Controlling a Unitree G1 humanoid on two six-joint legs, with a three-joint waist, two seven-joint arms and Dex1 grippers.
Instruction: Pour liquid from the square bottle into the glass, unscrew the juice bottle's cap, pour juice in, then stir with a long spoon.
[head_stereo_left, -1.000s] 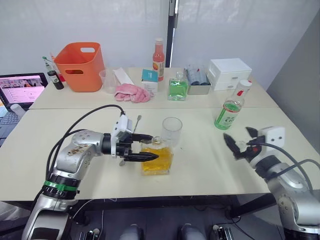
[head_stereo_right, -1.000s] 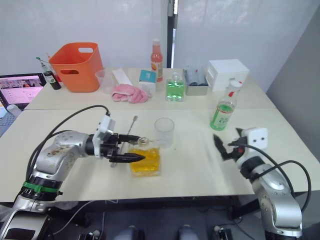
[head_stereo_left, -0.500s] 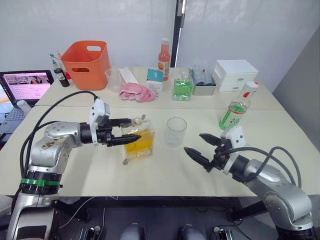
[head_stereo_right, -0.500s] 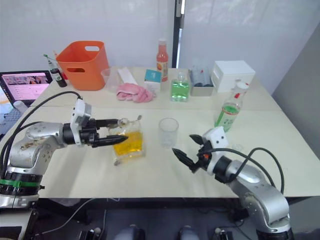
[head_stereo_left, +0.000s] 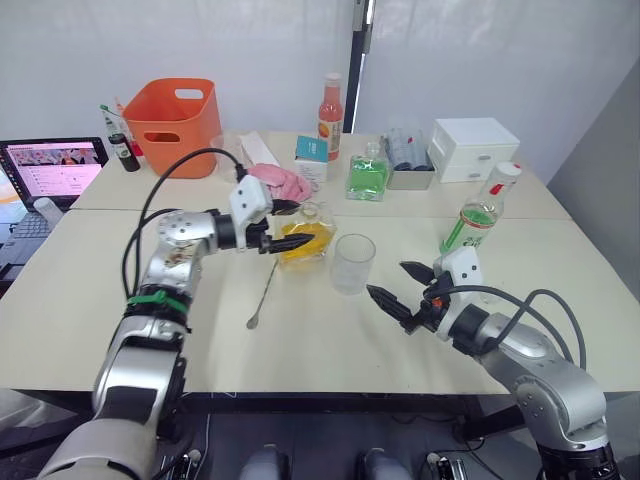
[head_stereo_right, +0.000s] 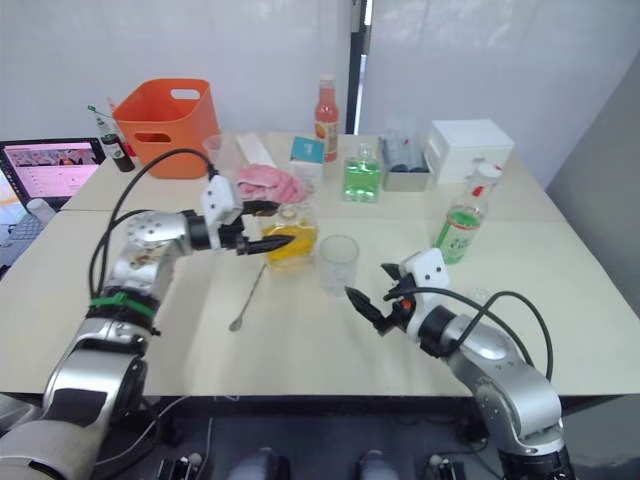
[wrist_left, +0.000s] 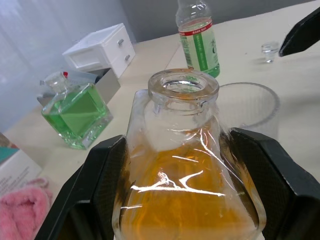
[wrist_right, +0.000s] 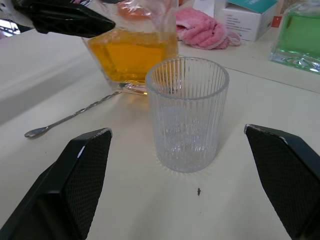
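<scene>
My left gripper (head_stereo_left: 298, 227) is shut on the square bottle (head_stereo_left: 306, 236), whose orange-yellow liquid shows in the left wrist view (wrist_left: 182, 200) between both fingers (wrist_left: 95, 200). The bottle's neck is open, and it is held tilted just left of the glass (head_stereo_left: 353, 263). The glass is an empty ribbed tumbler (wrist_right: 187, 115). My right gripper (head_stereo_left: 387, 279) stands open just right of the glass and a little nearer, with nothing in it. The long spoon (head_stereo_left: 262, 292) lies on the table in front of the bottle. The juice bottle (head_stereo_left: 478, 212) stands at the right with its white cap (head_stereo_left: 509, 169) on.
Along the back of the table (head_stereo_left: 300, 345) stand an orange bucket (head_stereo_left: 170, 110), a pink cloth (head_stereo_left: 285, 183), a tall orange-red bottle (head_stereo_left: 329, 105), a green square bottle (head_stereo_left: 366, 175) and a white drawer box (head_stereo_left: 470, 148). A laptop (head_stereo_left: 50, 165) sits far left.
My left gripper has carried the square bottle from the front of the table back to the glass's side. The right gripper came in from the right toward the glass.
</scene>
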